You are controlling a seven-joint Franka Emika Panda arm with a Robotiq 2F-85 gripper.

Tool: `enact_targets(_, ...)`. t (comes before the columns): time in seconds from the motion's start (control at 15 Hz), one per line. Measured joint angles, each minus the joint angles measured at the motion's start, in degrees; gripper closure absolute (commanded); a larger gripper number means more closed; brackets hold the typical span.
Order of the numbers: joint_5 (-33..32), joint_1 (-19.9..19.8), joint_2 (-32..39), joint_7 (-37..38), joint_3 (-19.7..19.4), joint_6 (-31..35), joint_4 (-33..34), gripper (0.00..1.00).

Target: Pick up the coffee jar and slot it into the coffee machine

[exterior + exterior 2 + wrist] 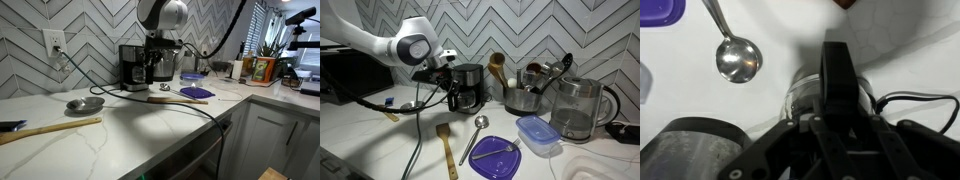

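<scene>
The coffee machine [131, 66] is a black box with grey trim at the back of the counter, also seen in an exterior view [470, 86]. The coffee jar [805, 100], round dark glass with a black handle, is in the machine's slot. My gripper [835, 105] is down over the jar, and its fingers look closed around the black handle. It shows in both exterior views [160, 52] [444, 72]. Whether the jar touches the machine's base is hidden.
A metal ladle [738, 58] [478, 128], a wooden spatula [445, 145] and a purple plate [498, 157] lie in front. A blue container [537, 134], a glass kettle [578, 108] and a steel utensil canister [525, 95] stand nearby. A black cord [190, 105] crosses the counter, near a metal bowl [85, 103].
</scene>
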Motion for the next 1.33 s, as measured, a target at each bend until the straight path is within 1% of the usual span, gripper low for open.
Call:
enact_targets(0.33, 1.1, 0.0, 2.5, -1.4, -0.1, -0.9, 3.2, 0.93)
enact_targets(0.6, 1.4, 0.1, 3.9, -1.9, 0.1, -3.1, 5.7, 0.93)
enact_targets(0.93, 1.4, 0.4, 4.2, -4.2, 0.8, -8.9, 8.4, 0.93)
enact_targets(1.13, 0.3, 0.8, 4.2, -4.3, 0.9, -11.0, 9.6, 0.93)
enact_targets(1.33, -1.1, 1.2, 4.5, -4.0, 0.9, -11.1, 10.0, 0.93)
